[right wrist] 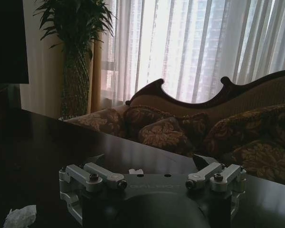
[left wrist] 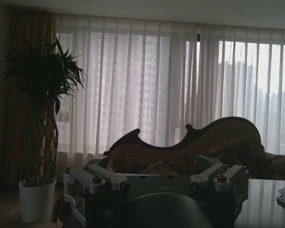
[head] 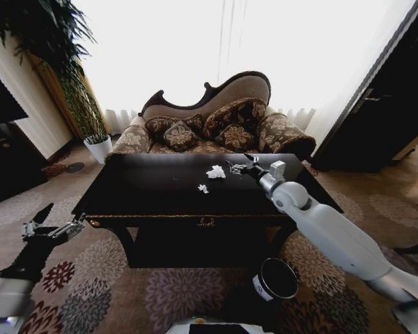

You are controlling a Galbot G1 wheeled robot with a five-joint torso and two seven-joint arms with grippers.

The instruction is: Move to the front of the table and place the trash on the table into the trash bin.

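Note:
The dark glossy table (head: pixel 146 186) stands straight ahead of me. On its top lies the trash: a white crumpled paper (head: pixel 216 172) and a smaller scrap (head: pixel 203 188) nearer the front. My right gripper (head: pixel 240 165) reaches over the table top just right of the crumpled paper, open with nothing between its fingers. The right wrist view shows that gripper (right wrist: pixel 150 162) low over the dark top, with a crumpled paper (right wrist: pixel 20 216) off to one side. The black trash bin (head: pixel 277 277) stands on the carpet below the table's front right. My left gripper (head: pixel 56 225) is held open, higher than the table top, left of the table.
An ornate patterned sofa (head: pixel 216 125) stands right behind the table. A tall plant in a white pot (head: pixel 97 147) is at the back left, with dark furniture (head: pixel 7 163) along the left wall and a dark door (head: pixel 386 111) on the right. Flowered carpet surrounds the table.

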